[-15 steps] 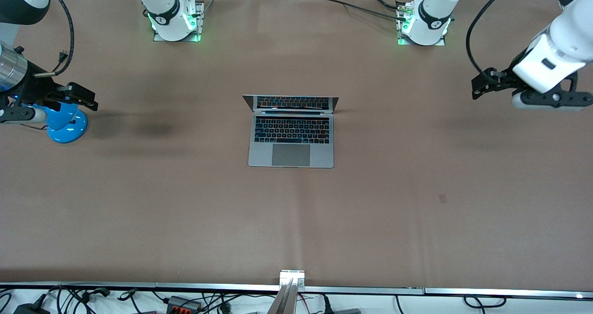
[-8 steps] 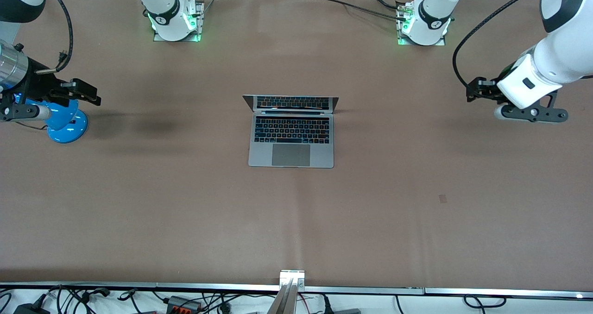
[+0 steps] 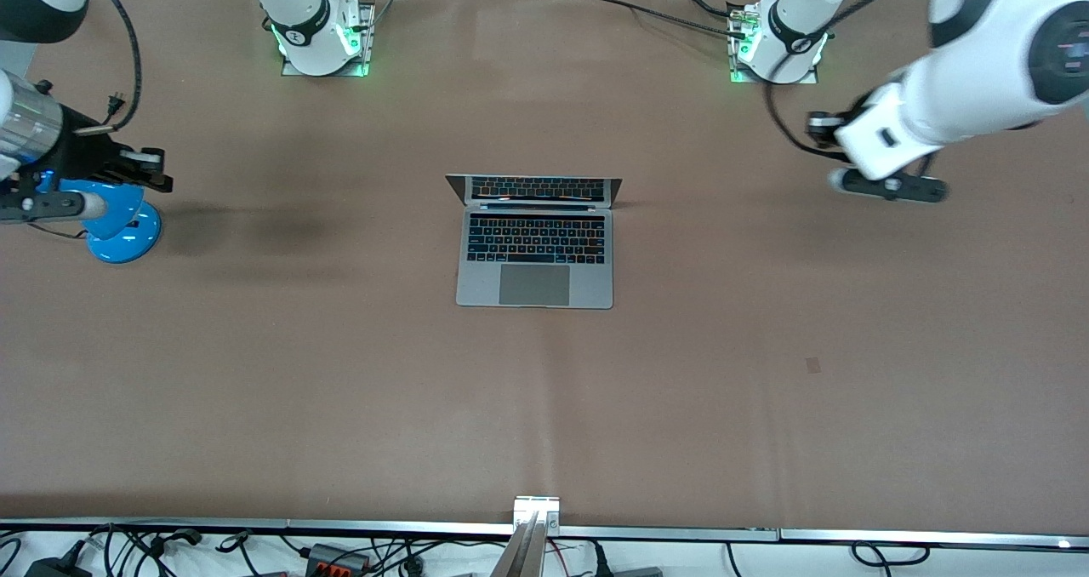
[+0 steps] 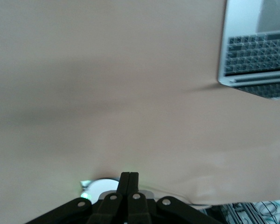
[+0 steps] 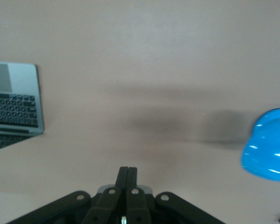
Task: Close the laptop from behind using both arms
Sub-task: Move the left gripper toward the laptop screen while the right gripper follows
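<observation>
The silver-grey laptop [image 3: 534, 258] lies open at the table's middle, its lid tilted back toward the arm bases and the keyboard mirrored in the dark screen. It also shows in the left wrist view [image 4: 256, 51] and in the right wrist view [image 5: 14, 105]. My left gripper [image 3: 818, 122] is shut and empty in the air over bare table toward the left arm's end, well apart from the laptop; its fingertips meet in the left wrist view [image 4: 129, 177]. My right gripper [image 3: 157, 173] is shut and empty over the right arm's end of the table, its fingertips [image 5: 127, 171] together.
A blue round-based object [image 3: 123, 224] stands on the table just under the right gripper and also shows in the right wrist view [image 5: 268, 144]. The two arm bases [image 3: 319, 37] [image 3: 778, 45] stand along the table edge farthest from the front camera. The brown table top [image 3: 544, 407] spreads around the laptop.
The left arm has swung in from the table's end toward the laptop and the bases. The right gripper has shifted only slightly. The laptop has not moved.
</observation>
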Controlling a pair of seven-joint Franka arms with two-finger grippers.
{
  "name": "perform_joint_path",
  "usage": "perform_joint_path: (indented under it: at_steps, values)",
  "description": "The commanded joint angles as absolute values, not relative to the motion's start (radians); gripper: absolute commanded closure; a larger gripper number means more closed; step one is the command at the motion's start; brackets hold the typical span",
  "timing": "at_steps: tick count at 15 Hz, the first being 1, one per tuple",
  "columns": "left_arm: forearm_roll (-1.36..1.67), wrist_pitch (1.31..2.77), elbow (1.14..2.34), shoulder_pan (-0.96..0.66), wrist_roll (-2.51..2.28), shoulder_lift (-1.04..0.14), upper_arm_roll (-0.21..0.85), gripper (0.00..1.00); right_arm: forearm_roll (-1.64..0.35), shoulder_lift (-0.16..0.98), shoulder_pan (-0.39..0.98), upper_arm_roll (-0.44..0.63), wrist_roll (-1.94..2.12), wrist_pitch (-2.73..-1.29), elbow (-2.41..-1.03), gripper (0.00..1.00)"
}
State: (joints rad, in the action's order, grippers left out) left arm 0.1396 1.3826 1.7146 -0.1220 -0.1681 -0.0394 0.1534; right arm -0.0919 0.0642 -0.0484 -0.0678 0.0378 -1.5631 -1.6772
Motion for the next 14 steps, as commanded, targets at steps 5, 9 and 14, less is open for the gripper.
perform_joint_path:
  at_steps: [5, 9, 14]
  values:
    - [0.225, 1.577, 1.868, -0.118, -0.418, -0.025, 0.457, 0.99, -0.288, 0.115, 0.031, -0.075, -0.046, -1.626, -1.799, 1.00]
    - [0.331, 1.757, 2.021, -0.118, -0.492, 0.024, 0.560, 0.99, -0.324, 0.075, 0.179, -0.075, -0.172, -1.824, -1.974, 1.00]
    - [0.433, 1.862, 2.129, -0.117, -0.494, 0.057, 0.649, 0.99, -0.420, 0.032, 0.288, -0.075, -0.198, -1.949, -2.164, 1.00]
